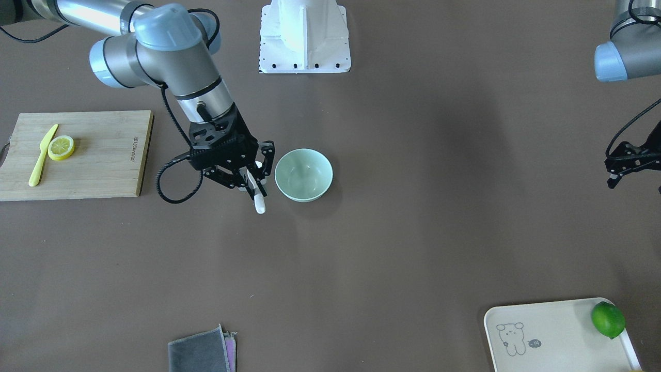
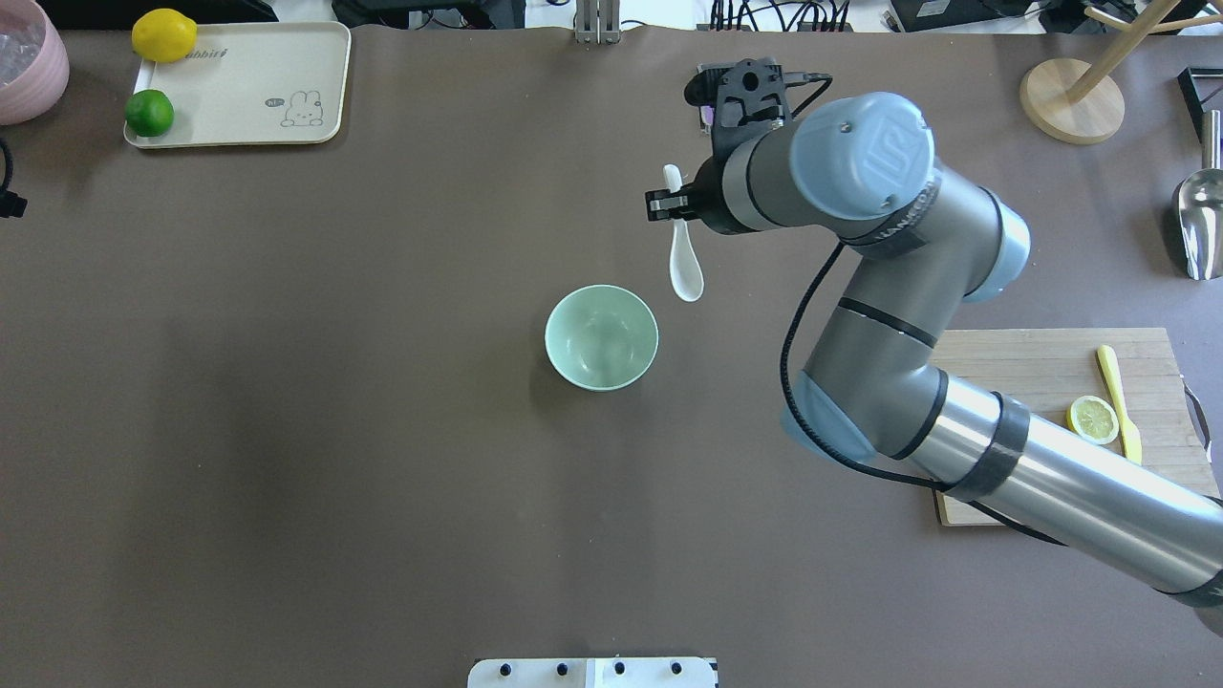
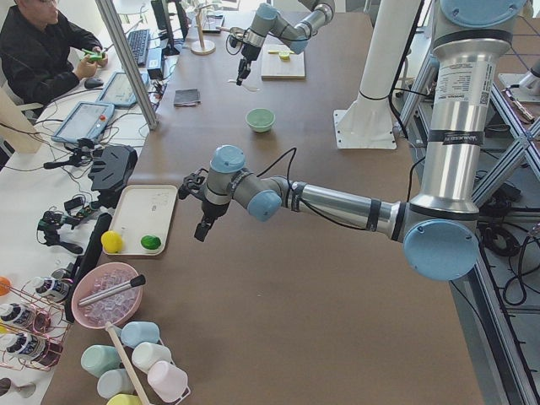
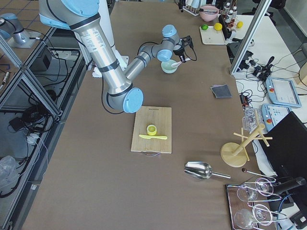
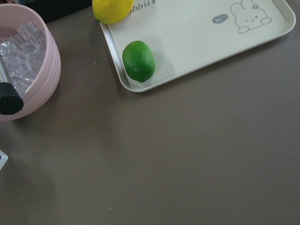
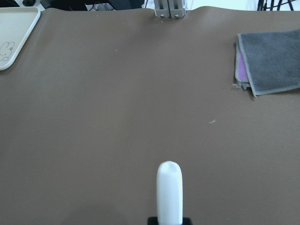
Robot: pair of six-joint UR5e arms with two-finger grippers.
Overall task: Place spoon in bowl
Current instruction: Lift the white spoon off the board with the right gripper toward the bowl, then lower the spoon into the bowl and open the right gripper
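Brown table (image 1: 413, 232), all items on it.

Rectangular wooden cutting board (image 1: 103, 165): on my right side of the table. It carries a yellow lemon slice (image 1: 61, 148) and a slim yellow plastic knife (image 1: 42, 155), the two touching or nearly so.

Cream rectangular tray with a small animal drawing (image 1: 557, 320): far corner on my left side. A green lime (image 1: 608, 319) sits at its edge.

Round pale mint-green bowl (image 1: 303, 174): upright near the table's middle, nothing inside.

Folded grey cloth (image 1: 199, 354): far edge of the table, well apart from the bowl.

My right gripper (image 1: 242, 173): clenched on the small glossy white soup spoon (image 1: 256, 194), fingers clamping the handle partway along. The spoon is off the table, held just beside the bowl on my right side, not over it. In the overhead view the scoop end lies near the rim and the handle tip points away from me.

My left gripper (image 1: 627, 165): off at my left edge of the table, near the tray, holding nothing visible. Its jaws stand wide open.
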